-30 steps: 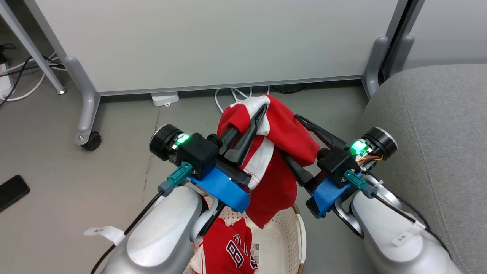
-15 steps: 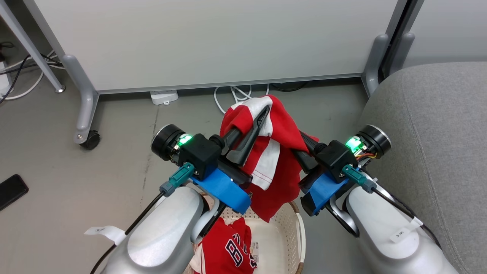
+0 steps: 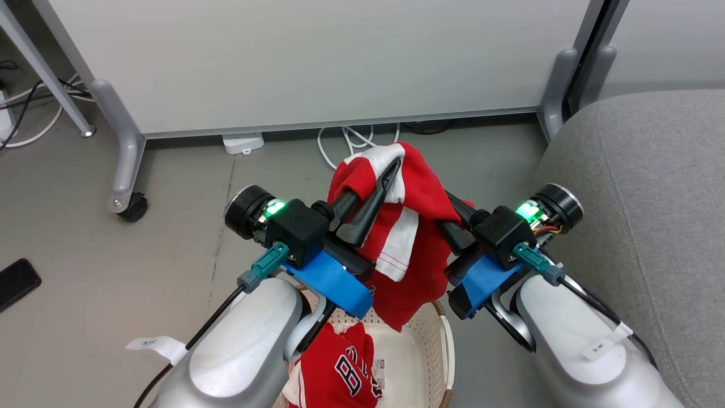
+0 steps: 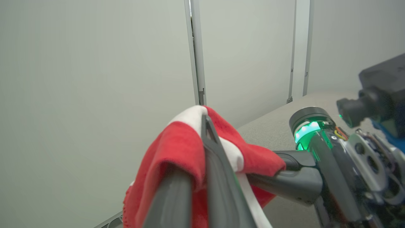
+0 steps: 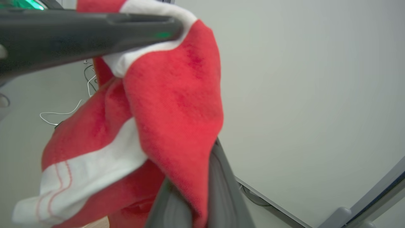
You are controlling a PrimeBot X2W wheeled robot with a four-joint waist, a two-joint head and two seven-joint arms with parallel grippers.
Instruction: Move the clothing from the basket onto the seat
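The red garment with broad white stripes (image 3: 422, 184) hangs in the air above the cream basket (image 3: 447, 345), draped over both grippers. My left gripper (image 3: 380, 177) is shut on its upper fold; in the left wrist view the cloth is pinched between the fingers (image 4: 218, 164). My right gripper (image 3: 453, 211) is shut on the garment's right side, tips buried in fabric, and the cloth (image 5: 177, 104) runs down between its fingers. The red jersey with letters (image 3: 340, 371) lies in the basket under my left forearm. The grey sofa (image 3: 651, 181) stands at the right.
A white partition panel on grey legs, one with a caster (image 3: 135, 207), closes off the back. White cables (image 3: 351, 139) and an adapter (image 3: 243, 143) lie on the floor below it. A black phone (image 3: 17, 280) lies at far left.
My right gripper, open a second ago, has closed on the striped garment and shifted left and up. The garment's lower hem has risen a little above the basket.
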